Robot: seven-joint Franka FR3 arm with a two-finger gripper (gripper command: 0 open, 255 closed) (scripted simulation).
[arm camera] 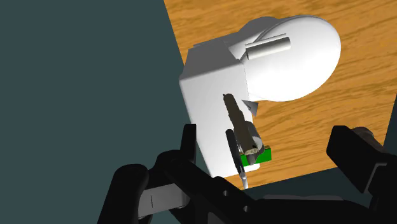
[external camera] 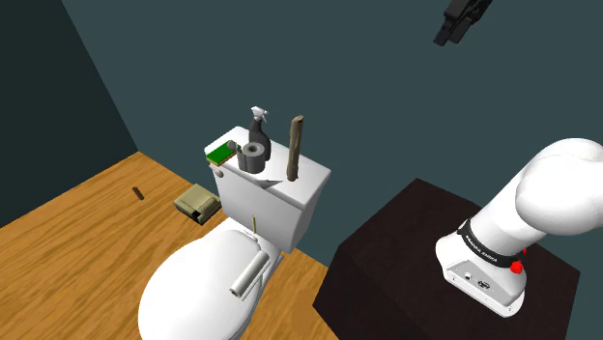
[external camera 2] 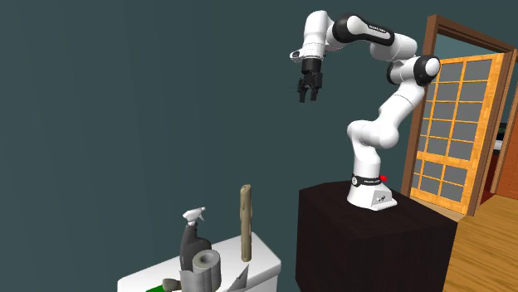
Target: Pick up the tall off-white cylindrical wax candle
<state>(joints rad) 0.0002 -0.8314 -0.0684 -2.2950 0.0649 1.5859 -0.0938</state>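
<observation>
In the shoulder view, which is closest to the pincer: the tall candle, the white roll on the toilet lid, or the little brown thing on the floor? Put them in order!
From the pincer, up high:
1. Tall tan candle, upright on the tank.
2. White roll, lying on the toilet lid.
3. Little brown thing, down on the floor, farthest off.

White toilet (external camera: 272, 208), dull brown candle (external camera: 296, 150), dark teal wall (external camera: 387, 87), orange wood-grain floor (external camera: 87, 208), black fingers (arm camera: 188, 145)
</observation>
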